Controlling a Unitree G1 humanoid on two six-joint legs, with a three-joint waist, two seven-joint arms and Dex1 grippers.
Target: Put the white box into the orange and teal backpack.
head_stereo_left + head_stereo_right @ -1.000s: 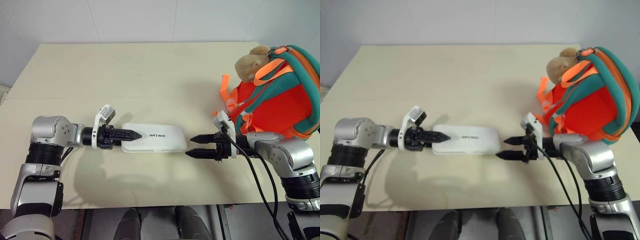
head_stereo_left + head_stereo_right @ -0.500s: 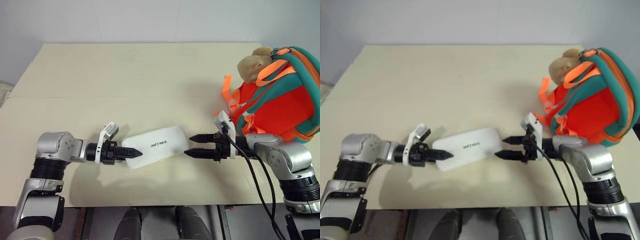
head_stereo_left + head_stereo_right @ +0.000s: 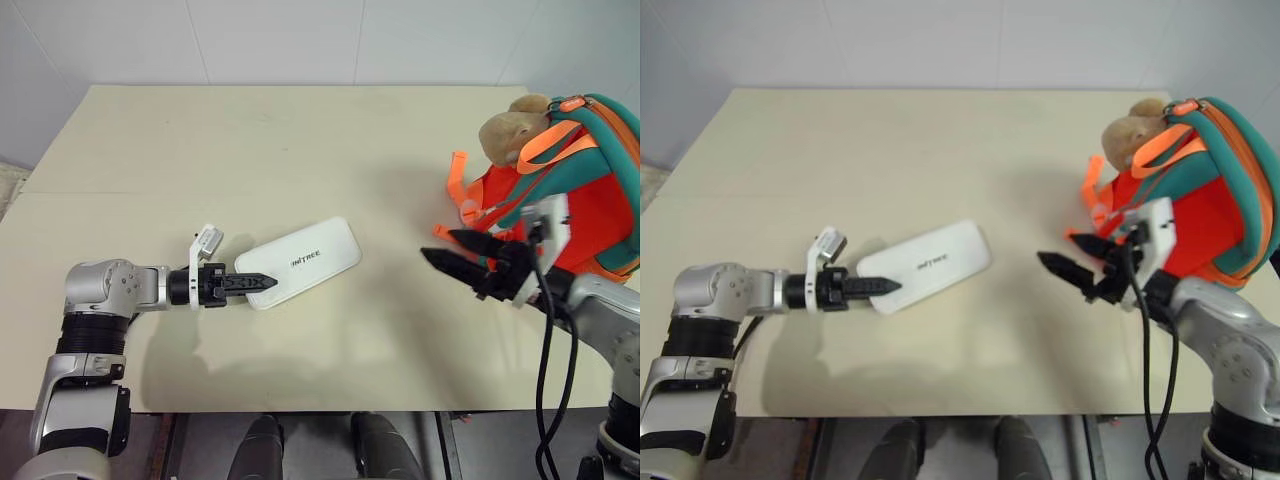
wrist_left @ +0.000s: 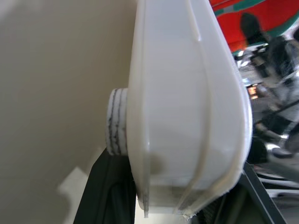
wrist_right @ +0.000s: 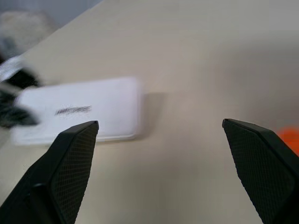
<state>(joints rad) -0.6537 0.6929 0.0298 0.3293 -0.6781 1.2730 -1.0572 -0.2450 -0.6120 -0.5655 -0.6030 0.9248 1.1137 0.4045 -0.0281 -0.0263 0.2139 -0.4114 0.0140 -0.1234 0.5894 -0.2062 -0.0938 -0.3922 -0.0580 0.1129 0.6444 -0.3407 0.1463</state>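
Cream laminate covers the counter (image 3: 250,140), which spreads across most of the head views and carries everything else. At its right end the orange and teal backpack (image 3: 585,215) stands upright, its orange body framed by teal trim, with orange webbing straps (image 3: 458,180) hanging loose down its side onto the counter and a tan plush toy (image 3: 508,130) sitting at its top. Left of centre lies the white box (image 3: 300,262), a flat rounded case with dark lettering on its face, set at a slant so that its far end points toward the backpack while its near end is at the left gripper (image 3: 255,283). That gripper reaches in from the left, roughly level, and its 2 black jaws are clamped on the near end of the box; the left wrist view shows the box edge-on between them, with a small ridged white pad (image 4: 117,122) pressed against its side. The right gripper (image 3: 455,250) hovers above the counter just in front of the backpack, well apart from the box, pointing toward it; its 2 jaws stand wide apart with nothing between them, and the box lies flat beyond them in the right wrist view.
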